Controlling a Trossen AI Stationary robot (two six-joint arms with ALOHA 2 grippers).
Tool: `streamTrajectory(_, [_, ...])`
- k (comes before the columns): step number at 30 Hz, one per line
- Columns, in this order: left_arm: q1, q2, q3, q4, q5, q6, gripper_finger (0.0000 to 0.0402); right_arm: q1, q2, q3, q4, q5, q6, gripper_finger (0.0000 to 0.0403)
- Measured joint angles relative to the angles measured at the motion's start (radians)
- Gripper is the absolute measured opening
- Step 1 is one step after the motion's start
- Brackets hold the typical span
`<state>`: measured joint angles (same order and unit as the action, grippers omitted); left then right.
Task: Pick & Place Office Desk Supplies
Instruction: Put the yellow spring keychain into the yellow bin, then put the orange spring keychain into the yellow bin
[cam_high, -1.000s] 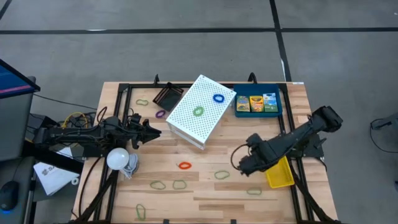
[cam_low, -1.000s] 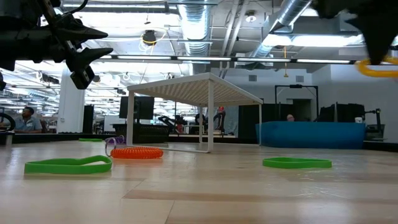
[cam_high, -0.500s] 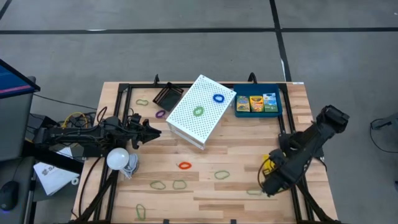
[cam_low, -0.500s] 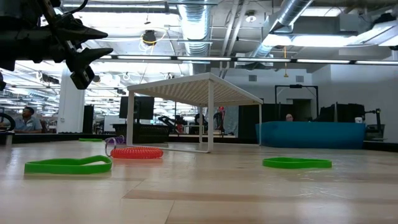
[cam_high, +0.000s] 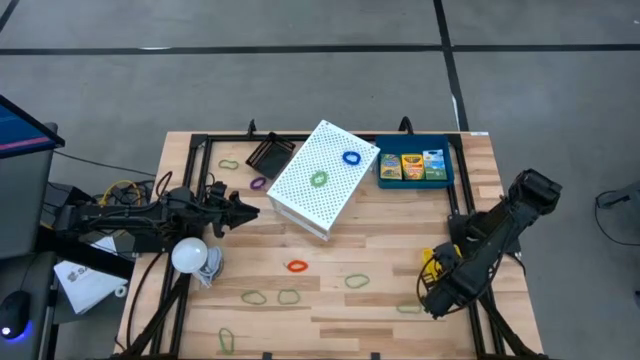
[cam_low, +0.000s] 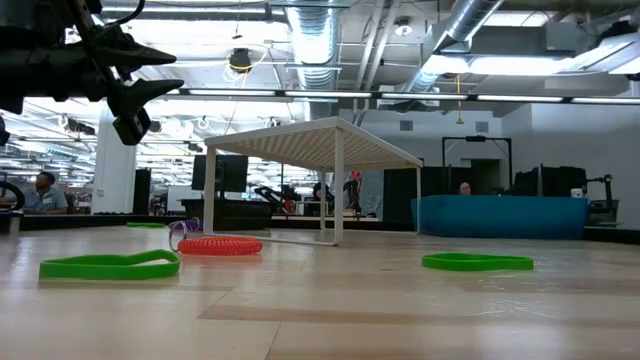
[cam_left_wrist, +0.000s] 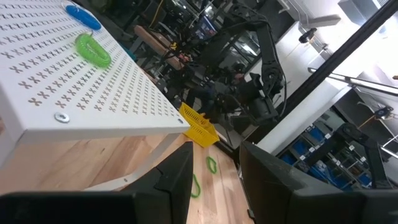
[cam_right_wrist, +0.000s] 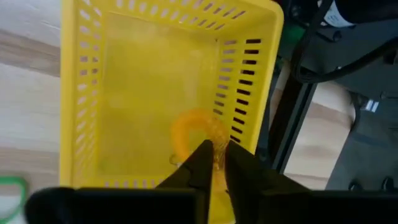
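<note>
Right gripper: over the yellow tray. From above, the arm hides most of the tray.
Right jaws: a small gap. An orange band sits at the tips, down in the tray. I cannot tell if they grip it.
Left gripper: waits beside the white shelf, jaws apart, nothing between them.
Left wrist view: a green band and a blue band lie on the shelf, ahead of the jaws.
Low view: a red band lies on the table.
</note>
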<state>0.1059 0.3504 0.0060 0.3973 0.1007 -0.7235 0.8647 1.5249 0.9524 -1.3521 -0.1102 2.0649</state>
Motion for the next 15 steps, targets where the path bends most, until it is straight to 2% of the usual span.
streamTrajectory(8, [0.0, 0.006, 0.0, 0.002, -0.017, 0.0, 0.0127, 0.012, 0.0, 0.0, -0.007, 0.011, -0.004, 0.0122])
streamTrajectory(15, [0.0, 0.006, 0.0, 0.003, -0.025, 0.0, 0.0127, 0.026, 0.0, 0.004, -0.001, 0.036, -0.004, 0.0148])
